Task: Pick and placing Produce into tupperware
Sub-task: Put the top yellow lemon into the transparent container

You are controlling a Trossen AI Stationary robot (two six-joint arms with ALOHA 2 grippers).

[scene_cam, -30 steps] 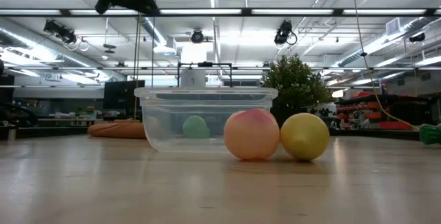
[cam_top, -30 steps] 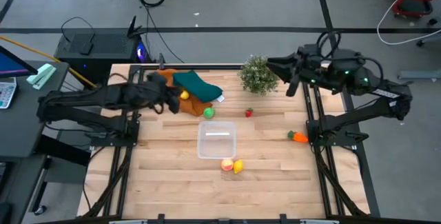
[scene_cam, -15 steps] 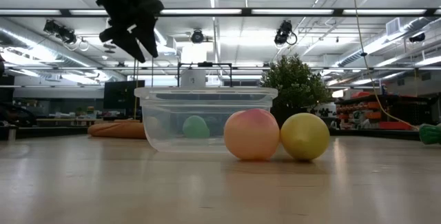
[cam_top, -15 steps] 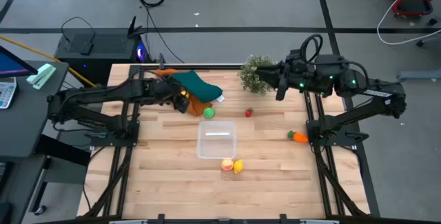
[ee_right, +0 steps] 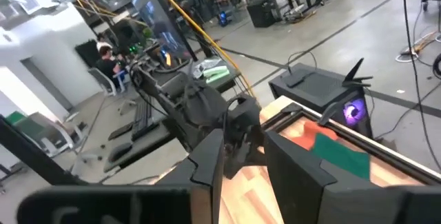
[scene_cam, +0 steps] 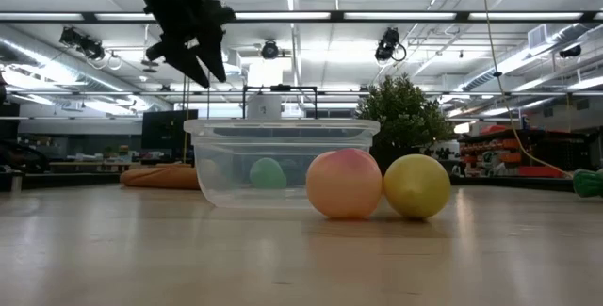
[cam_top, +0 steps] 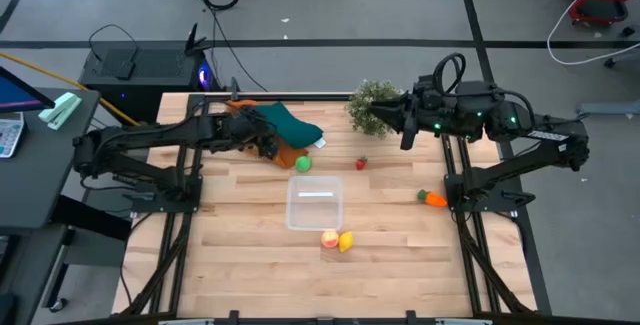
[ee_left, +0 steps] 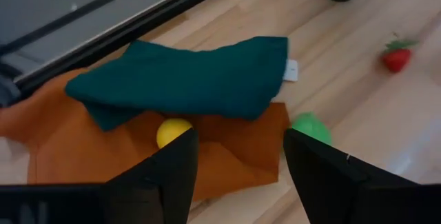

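Fingers of the left gripper (ee_left: pixel 238 165) stand spread above a yellow toy fruit (ee_left: pixel 173 131) on the orange cloth (ee_left: pixel 227 148), far-left of the empty tupperware (cam_top: pixel 314 204). The right gripper (ee_right: pixel 241 156), slightly parted, hovers near the potted plant (cam_top: pixel 372 106).

Left arm — extended across the back-left of the table (cam_top: pixel 400 255), its left gripper (cam_top: pixel 268 146) held above the surface with fingers (ee_left: pixel 165 176) parted. Right arm — raised over the table's back-right edge, wrist turned toward the left arm, right gripper (cam_top: pixel 385 117) held aloft, fingers (ee_right: pixel 207 162) slightly parted.
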